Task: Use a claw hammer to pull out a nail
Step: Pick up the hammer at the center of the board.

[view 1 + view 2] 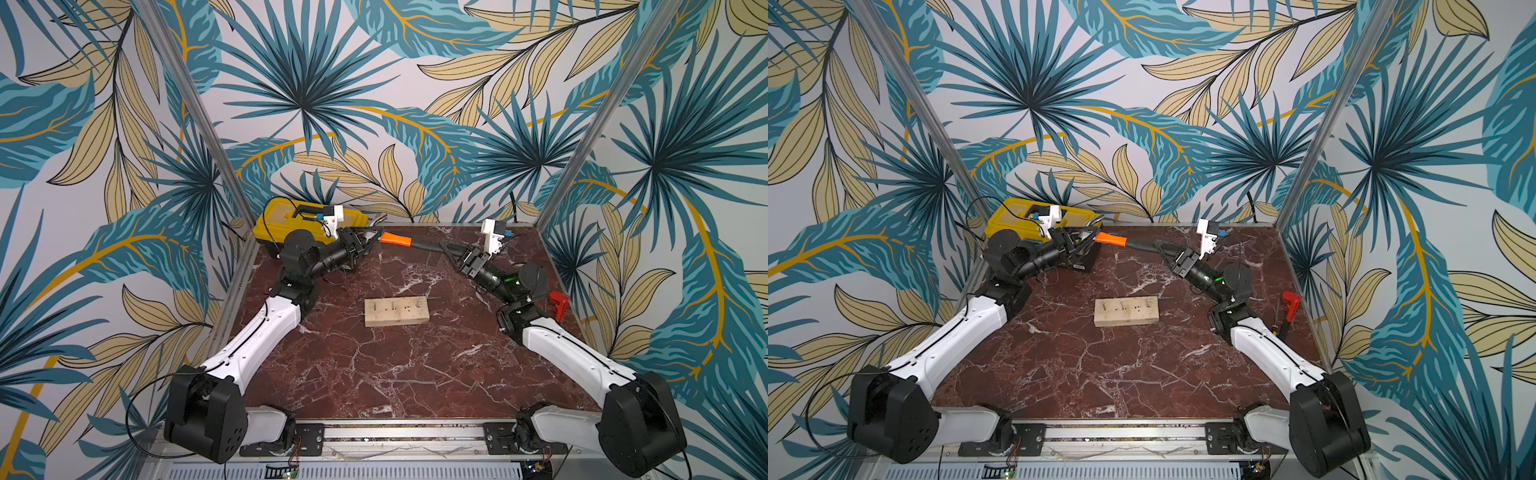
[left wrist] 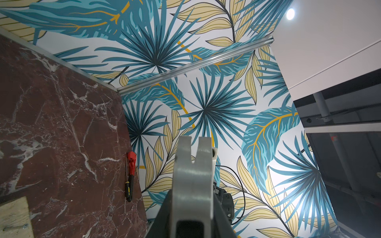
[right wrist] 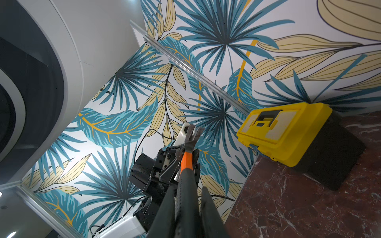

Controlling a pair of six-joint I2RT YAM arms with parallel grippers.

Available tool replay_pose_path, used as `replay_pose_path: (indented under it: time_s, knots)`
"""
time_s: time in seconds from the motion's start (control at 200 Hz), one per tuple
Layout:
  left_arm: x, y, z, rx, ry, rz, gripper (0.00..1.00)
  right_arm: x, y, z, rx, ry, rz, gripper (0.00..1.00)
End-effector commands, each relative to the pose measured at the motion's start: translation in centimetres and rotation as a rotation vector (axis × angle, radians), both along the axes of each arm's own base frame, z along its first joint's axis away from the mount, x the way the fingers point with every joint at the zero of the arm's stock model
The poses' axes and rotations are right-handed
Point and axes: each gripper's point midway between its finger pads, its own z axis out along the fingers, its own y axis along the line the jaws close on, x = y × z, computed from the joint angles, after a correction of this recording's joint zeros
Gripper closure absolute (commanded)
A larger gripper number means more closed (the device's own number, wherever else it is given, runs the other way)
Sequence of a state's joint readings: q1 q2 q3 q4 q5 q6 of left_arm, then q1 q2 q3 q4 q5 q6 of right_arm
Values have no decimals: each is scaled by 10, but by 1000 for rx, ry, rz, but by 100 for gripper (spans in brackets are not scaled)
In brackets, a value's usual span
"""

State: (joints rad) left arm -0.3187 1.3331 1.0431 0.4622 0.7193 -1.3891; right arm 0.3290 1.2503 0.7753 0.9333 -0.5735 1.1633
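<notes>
Both hands grip the claw hammer (image 1: 395, 239) beyond the wooden block (image 1: 396, 311).
The right hand (image 1: 449, 249) is closed tight on the black lower shaft. The left hand (image 1: 368, 241) is clamped on the silver head, with the claw poking past its fingers. The hammer is roughly level, off the tabletop (image 1: 374, 374); a yellow toolbox (image 1: 282, 220) sits back-left of the block.

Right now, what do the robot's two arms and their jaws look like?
The left arm and right arm have white shells, black joint housings and a thin black cable along each. Their black wrists carry dark tapered jaws and a white camera mount with a blue plug.
</notes>
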Motion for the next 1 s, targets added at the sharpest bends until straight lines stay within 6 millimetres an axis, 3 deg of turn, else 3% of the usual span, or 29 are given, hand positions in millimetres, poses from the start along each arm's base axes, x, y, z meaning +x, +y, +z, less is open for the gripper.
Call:
replay_pose_path:
  time_s: [0.0,0.14,0.23,0.295,0.385,0.711,0.996]
  knots:
    - [-38,-10,42,-24,-160,-115,100,-4,9,-11,-57,18,27,91]
    - [-39,-10,38,-19,-154,-116,100,-2,6,-14,-84,38,-5,100]
    - [-37,-10,34,-18,-143,-114,66,-2,2,-14,-108,42,-37,100]
    - [-36,-10,31,-14,-138,-112,53,-4,-1,-10,-128,38,-57,100]
    - [-33,-6,23,-8,-126,-92,42,-6,-5,-4,-142,37,-79,100]
    - [-24,17,-7,30,-82,-68,37,-16,-8,9,-208,33,-81,100]
    - [-38,8,-16,66,-86,-219,40,-19,1,14,-207,28,1,100]
